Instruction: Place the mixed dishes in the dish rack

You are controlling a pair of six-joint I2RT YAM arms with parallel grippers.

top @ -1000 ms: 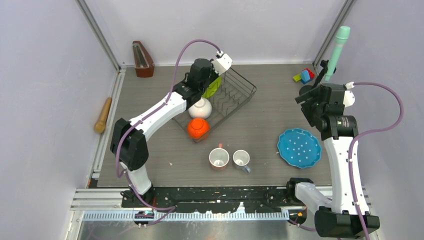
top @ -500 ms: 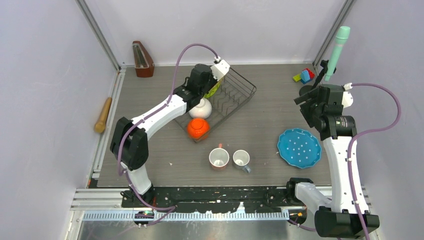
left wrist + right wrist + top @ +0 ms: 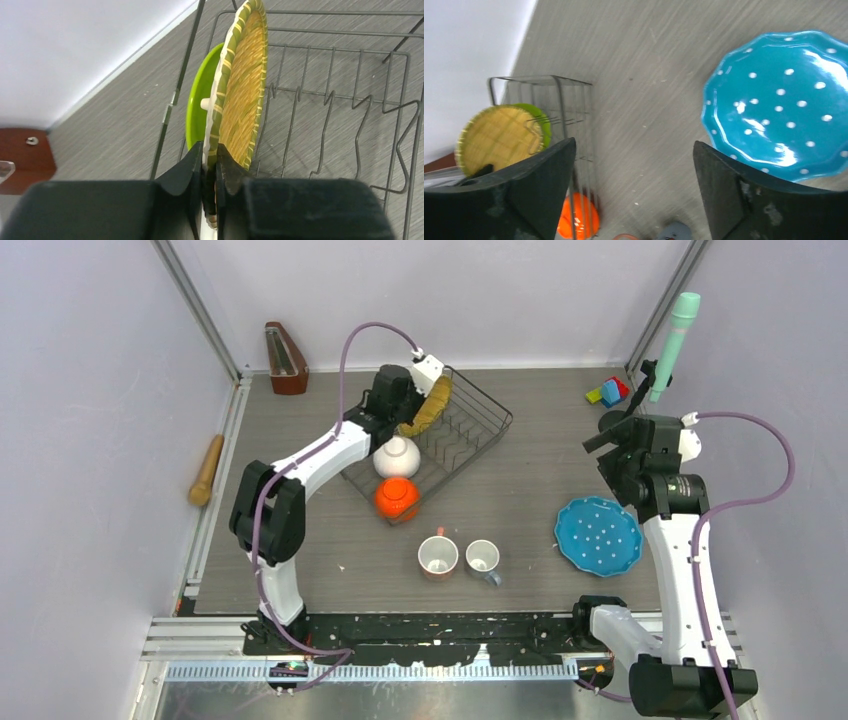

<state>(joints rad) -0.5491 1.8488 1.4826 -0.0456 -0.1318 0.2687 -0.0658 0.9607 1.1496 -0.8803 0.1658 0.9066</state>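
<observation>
Right, my left gripper (image 3: pixel 209 155) is clenched on the rim of the yellow plate (image 3: pixel 242 90), holding it on edge, nearly upright, at the end of the dish rack (image 3: pixel 470 435) nearest the counter's far edge. Its woven face looks down the tines, and the lime-green plate (image 3: pixel 197 115) stands just behind it. My right gripper (image 3: pixel 633 150) hangs spread wide, empty, near the blue plate (image 3: pixel 774 105) lying flat by the right edge.

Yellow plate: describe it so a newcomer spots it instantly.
Find the black wire rack. At its far end two plates are upright, side by side. The yellow plate is the woven-patterned one pinched by the left gripper, next to the plain lime plate.
</observation>
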